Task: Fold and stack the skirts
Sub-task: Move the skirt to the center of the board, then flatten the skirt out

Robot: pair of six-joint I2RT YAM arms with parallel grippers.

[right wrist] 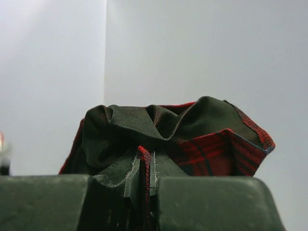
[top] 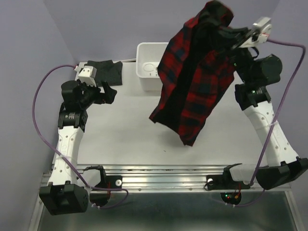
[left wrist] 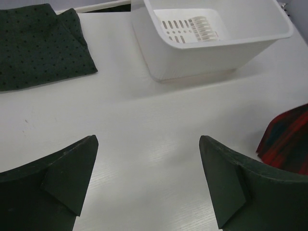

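The red-and-navy plaid skirt [top: 195, 77] hangs in the air over the table's middle right, held by its top edge. My right gripper [top: 230, 30] is shut on that edge high up; the right wrist view shows the plaid cloth [right wrist: 211, 149] pinched between the fingers [right wrist: 130, 175]. The plaid skirt's lower corner also shows in the left wrist view [left wrist: 286, 139]. The dark charcoal dotted skirt [top: 107, 72] lies flat at the table's far left; it also shows in the left wrist view [left wrist: 38, 43]. My left gripper [top: 107, 91] is open and empty, just in front of the charcoal skirt.
A white plastic tub [top: 150, 65] stands at the back centre, partly behind the hanging skirt; it also shows in the left wrist view [left wrist: 211, 38]. Purple cables loop off both arms. A metal rail [top: 159, 175] runs along the near edge.
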